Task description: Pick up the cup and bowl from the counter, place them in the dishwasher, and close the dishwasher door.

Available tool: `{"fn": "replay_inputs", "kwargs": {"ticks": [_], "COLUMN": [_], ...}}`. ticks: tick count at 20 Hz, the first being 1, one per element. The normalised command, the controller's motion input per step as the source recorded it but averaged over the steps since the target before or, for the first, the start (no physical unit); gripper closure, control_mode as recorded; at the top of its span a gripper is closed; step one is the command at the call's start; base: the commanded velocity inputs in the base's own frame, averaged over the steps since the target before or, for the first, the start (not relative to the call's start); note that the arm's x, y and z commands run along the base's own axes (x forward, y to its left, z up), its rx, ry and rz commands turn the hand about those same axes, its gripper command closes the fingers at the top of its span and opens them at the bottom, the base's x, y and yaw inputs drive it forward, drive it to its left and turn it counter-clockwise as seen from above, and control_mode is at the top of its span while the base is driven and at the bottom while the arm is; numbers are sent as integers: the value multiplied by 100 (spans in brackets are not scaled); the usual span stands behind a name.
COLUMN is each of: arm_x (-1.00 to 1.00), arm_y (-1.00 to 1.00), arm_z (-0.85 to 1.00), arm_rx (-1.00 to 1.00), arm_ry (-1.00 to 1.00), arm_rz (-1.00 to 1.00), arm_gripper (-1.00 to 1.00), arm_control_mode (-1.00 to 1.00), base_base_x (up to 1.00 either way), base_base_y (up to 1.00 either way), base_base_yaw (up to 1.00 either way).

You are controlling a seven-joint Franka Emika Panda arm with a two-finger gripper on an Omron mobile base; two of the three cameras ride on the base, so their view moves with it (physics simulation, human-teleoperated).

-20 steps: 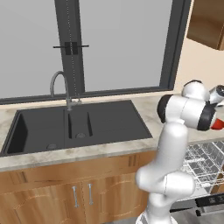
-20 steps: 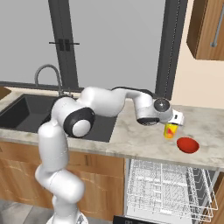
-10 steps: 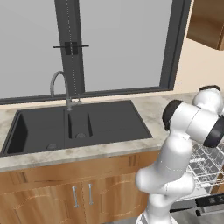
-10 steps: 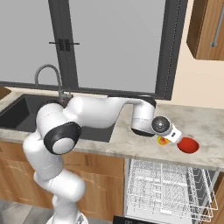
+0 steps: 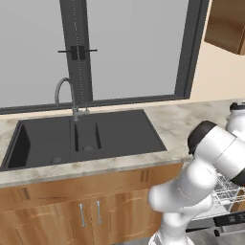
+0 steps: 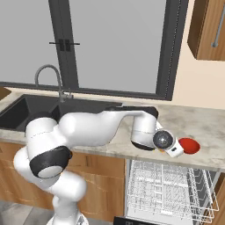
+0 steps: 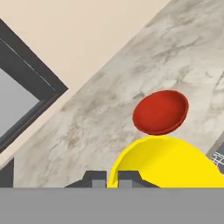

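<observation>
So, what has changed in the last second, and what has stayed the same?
The arm swung down and toward the open dishwasher, carrying the cup from above the counter to its front edge. The gripper stays shut on the cup. The bowl rests where it was; the rack is unchanged.

- White arm [image 6: 88, 127] of rounded, glossy segments.
- Black bands at the joints behind the gripper [image 7: 112, 177].
- Two small dark finger tips, seemingly squared.
</observation>
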Motion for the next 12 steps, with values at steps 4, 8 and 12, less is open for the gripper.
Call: {"fn": "replay_inputs", "kwargs": {"ticks": [4,8,12], "arm_x": [-66,-66,-64], "arm_y": [2,2,0], "arm_z": [-3,-26,-19], "arm_rx": [-10,-1,0], "arm_ry": [-4,0,0], "arm_rz": [-4,0,-2], "arm_gripper": [100,100,100], "arm_control_mode": [-100,-100,-100], "base_base_x": [0,0,0], "base_base_y": [0,0,0], "base_base_yaw": [0,0,0]}}
